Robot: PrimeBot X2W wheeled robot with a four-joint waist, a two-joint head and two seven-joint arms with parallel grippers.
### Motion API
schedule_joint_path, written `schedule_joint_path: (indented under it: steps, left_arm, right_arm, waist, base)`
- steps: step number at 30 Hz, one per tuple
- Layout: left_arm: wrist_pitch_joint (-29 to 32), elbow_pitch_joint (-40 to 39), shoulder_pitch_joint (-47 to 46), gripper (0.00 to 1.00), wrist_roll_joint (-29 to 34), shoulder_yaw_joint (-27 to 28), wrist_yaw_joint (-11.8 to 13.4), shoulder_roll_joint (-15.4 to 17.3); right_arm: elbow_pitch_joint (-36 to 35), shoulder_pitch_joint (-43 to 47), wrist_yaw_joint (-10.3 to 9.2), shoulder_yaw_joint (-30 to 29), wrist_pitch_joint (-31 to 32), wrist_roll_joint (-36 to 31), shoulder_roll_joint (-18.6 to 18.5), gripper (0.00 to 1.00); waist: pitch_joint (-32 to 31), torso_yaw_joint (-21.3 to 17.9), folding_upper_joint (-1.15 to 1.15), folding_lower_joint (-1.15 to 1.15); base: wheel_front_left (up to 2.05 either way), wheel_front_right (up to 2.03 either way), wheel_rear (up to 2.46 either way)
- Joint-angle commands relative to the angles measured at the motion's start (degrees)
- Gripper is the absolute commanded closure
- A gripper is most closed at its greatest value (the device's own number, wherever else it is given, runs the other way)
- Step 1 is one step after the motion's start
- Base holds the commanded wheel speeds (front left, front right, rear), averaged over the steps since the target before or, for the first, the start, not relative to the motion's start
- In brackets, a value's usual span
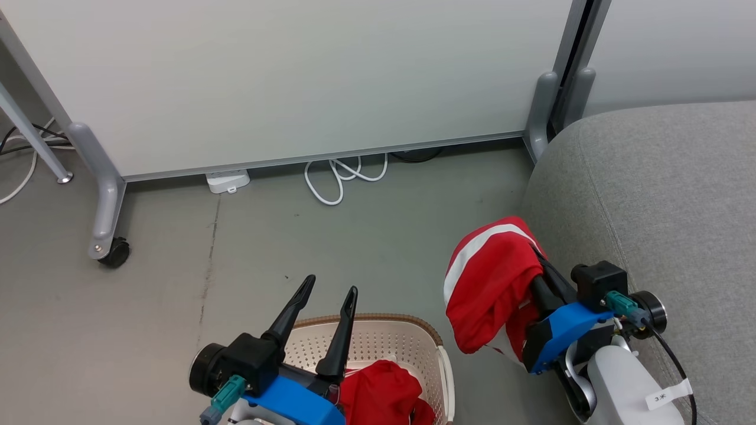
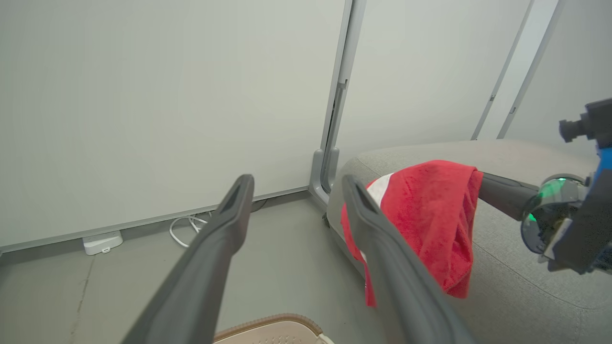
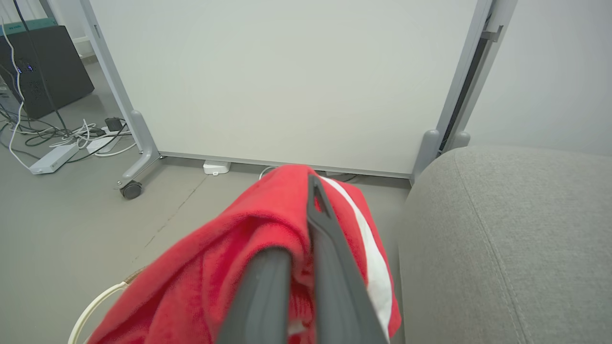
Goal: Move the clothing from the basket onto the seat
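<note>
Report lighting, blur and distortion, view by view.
Head view: soft even light, sharp, no glare. Left wrist view: left gripper's fingers soft near the lens, panel posts leaning. Right wrist view: clothing and right gripper's fingers blurred at the bottom edge.

Basket [image 1: 378, 345] on floor [image 1: 295, 236], left of seat [image 1: 649, 195]; clothing [image 1: 381, 389] inside basket.
</note>
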Motion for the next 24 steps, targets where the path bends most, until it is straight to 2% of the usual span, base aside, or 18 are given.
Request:
schedule_joint_path:
  steps: [1,12,24]
  left_arm:
    - [-0.26,0.20,0.63,0.00,0.78,0.79,-0.50,-0.24]
    - [-0.26,1.03,1.32,0.00,4.61,4.41,-2.91,-2.53]
    - [-0.27,1.16,0.03,0.00,6.30,5.39,-4.05,-3.31]
  right_arm:
    - [-0.34,0.67,0.03,-0.17,-0.23,-0.09,-0.16,1.00]
    - [-1.16,0.66,0.03,1.74,-0.23,1.70,-0.17,1.00]
    - [-2.84,0.00,0.03,3.21,-0.22,2.38,-0.17,1.00]
  waist:
    - [-0.05,0.01,0.00,0.00]
    - [0.26,-1.33,0.00,0.00]
    - [1.40,-10.26,0.00,0.00]
  base:
    - [0.00,0.00,0.00]
    - [0.00,0.00,0.00]
    - [0.00,0.00,0.00]
